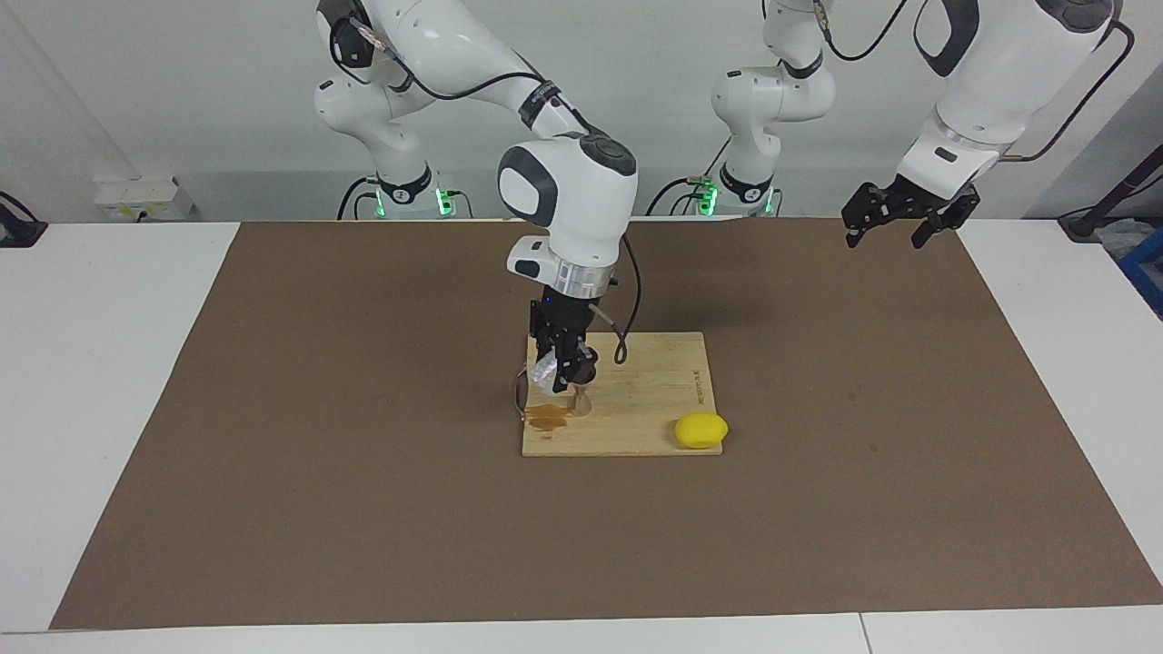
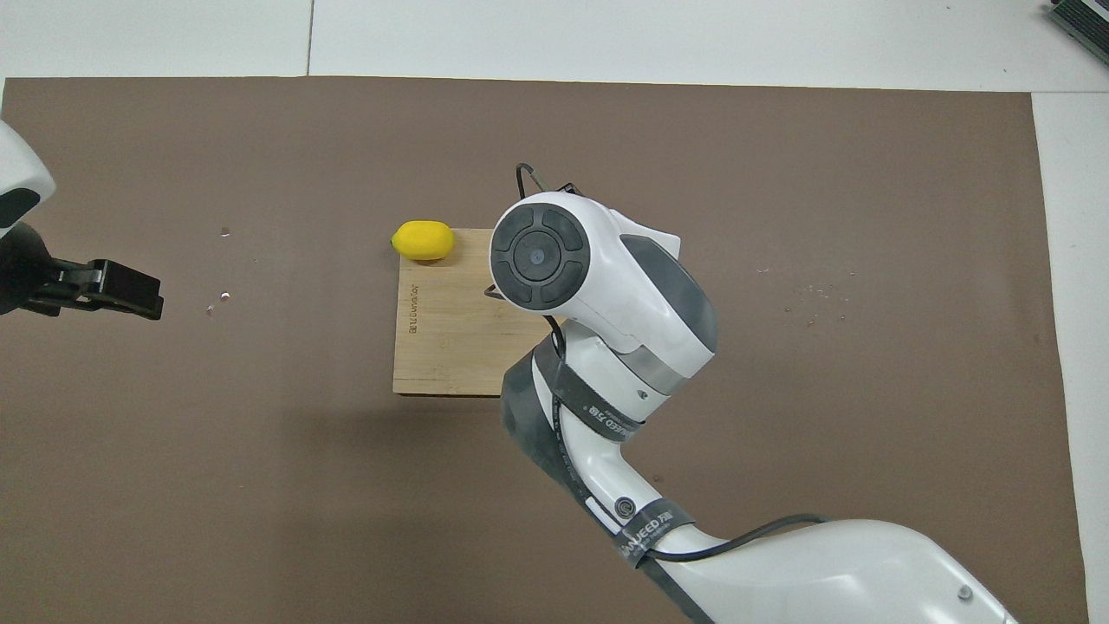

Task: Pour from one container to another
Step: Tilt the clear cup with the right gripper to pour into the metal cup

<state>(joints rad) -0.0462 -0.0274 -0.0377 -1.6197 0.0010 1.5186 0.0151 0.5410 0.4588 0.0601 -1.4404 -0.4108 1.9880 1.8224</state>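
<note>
over the board's [image 1: 654, 400] right-arm edge, right pincer [image 1: 565, 374] clamped on tilted clear cup [image 1: 545, 373]; left pincer [image 1: 899, 218] agape

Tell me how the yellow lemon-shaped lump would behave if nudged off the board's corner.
The yellow lump looks rounded and oval, so it would probably roll or wobble. It sits partly over the wooden board's corner, so a light push may tip it onto the mat.
</note>
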